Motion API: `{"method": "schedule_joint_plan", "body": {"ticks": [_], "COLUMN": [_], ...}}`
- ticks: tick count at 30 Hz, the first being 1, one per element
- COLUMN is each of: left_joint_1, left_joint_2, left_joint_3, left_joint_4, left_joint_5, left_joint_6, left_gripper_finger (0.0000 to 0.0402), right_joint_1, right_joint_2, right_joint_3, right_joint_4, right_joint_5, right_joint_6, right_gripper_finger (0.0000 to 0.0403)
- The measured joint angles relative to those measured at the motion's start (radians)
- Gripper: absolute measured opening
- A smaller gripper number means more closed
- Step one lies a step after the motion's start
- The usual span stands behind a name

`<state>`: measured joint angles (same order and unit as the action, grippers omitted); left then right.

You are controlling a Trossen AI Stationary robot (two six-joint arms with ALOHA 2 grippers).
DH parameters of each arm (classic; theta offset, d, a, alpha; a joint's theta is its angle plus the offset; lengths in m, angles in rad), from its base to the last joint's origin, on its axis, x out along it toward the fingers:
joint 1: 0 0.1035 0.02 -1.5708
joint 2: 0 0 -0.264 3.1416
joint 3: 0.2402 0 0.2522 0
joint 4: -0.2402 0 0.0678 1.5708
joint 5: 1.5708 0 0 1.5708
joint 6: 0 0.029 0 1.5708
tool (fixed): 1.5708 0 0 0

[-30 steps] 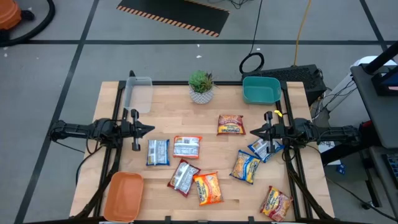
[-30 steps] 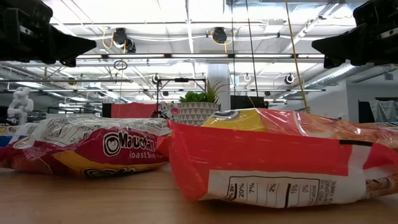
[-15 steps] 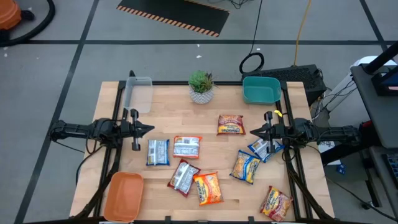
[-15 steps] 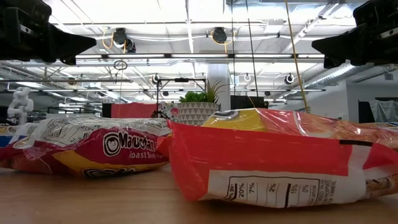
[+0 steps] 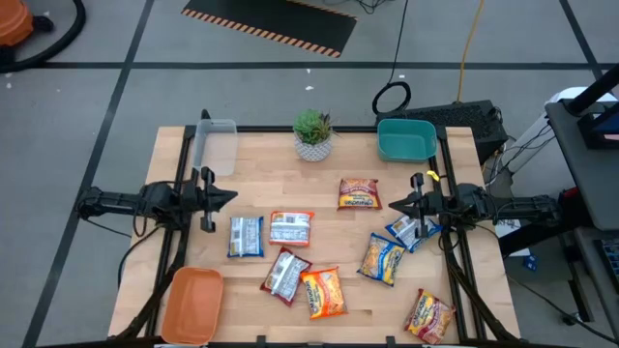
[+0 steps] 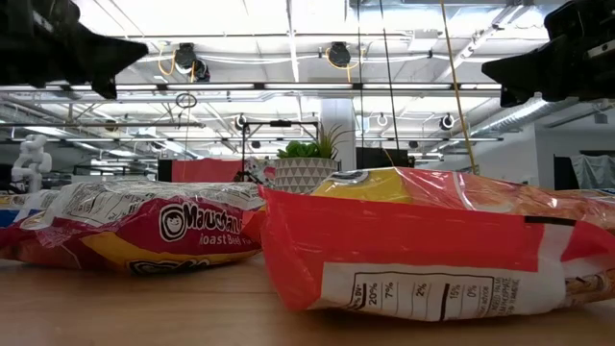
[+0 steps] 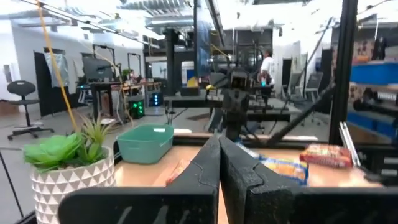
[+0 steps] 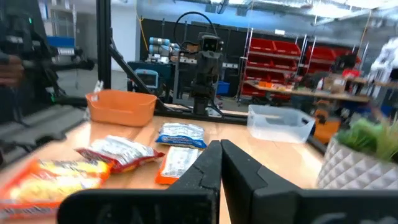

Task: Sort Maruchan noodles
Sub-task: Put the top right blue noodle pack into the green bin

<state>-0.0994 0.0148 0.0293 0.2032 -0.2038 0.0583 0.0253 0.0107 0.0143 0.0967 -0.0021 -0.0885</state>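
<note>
While both grippers [image 5: 232, 198] [image 5: 390, 204] hover pressed shut and empty, the flat, crinkly noodle packets [image 5: 290, 228] lie scattered.

Noodle pkts [image 5: 311, 228] blue-white, red-silver, orange-yellow; trays orange [image 5: 191, 304], teal [image 5: 405, 141], clear [image 5: 216, 145]; green plant [image 5: 312, 126].

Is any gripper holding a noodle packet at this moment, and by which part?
Nothing is held. The left gripper and the right gripper are both shut and empty, above the wooden table.
</note>
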Motion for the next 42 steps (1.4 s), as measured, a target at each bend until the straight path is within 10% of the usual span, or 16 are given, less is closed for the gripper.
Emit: {"method": "schedule_joint_plan", "body": {"ticks": [16,28,42], "left_joint_1": [-0.001,-0.034,0.000], "left_joint_2": [0.509,0.907,1.057], "left_joint_3": [0.503,0.656,0.730], "left_joint_4": [-0.096,-0.099,-0.099], "left_joint_5": [-0.117,-0.108,-0.108], "left_joint_6": [0.056,0.083,0.095], "left_gripper_finger": [0.0004,0.0004,0.0004], "right_joint_1": [0.000,0.009,0.146], "right_joint_2": [0.000,0.020,0.603], "right_joint_3": [0.000,0.012,0.436], "right_joint_4": [-0.003,-0.012,-0.364], "right_joint_5": [-0.001,0.115,0.266], "right_joint_6": [0.365,0.470,0.548], "right_gripper_finger": [0.0004,0.0005,0.0047]}}
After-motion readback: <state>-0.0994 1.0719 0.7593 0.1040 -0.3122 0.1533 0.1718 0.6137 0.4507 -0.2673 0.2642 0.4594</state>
